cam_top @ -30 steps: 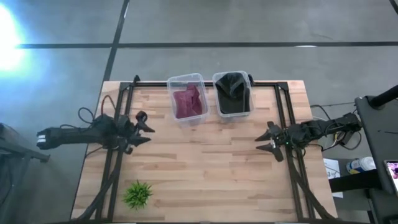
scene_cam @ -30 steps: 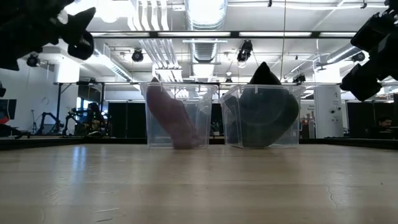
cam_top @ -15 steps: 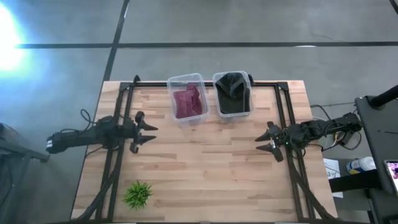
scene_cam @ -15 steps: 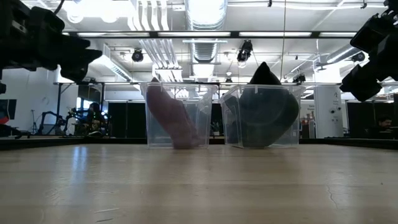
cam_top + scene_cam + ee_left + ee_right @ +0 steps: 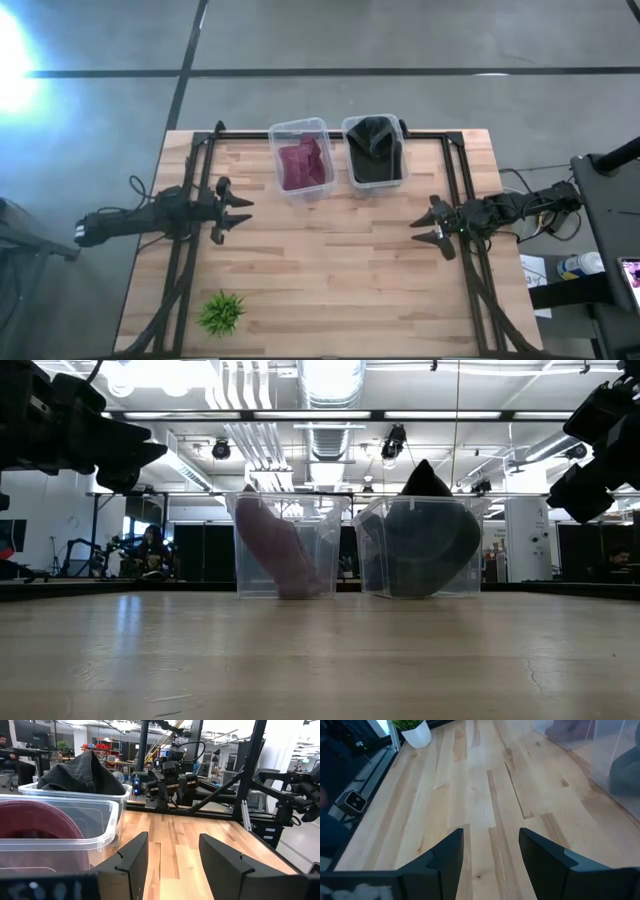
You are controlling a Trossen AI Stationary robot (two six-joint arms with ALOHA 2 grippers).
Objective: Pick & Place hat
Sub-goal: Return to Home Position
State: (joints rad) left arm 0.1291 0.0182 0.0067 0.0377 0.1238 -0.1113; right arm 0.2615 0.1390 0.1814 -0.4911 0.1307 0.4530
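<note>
now, red cap (image 5: 303, 163) and black cap (image 5: 374, 140) binned, the empty, released left hand (image 5: 243, 213) has settled near home; right hand (image 5: 417, 230) waits released.

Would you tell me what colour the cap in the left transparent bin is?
The soft cap is dark red, clearest in the high view.

One overhead, one table-level, two wrist views; common ground: the table (image 5: 330, 260)

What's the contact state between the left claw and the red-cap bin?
Apart. The high view shows bare tabletop between the open left claw and the red-cap bin; the claw holds nothing.
</note>
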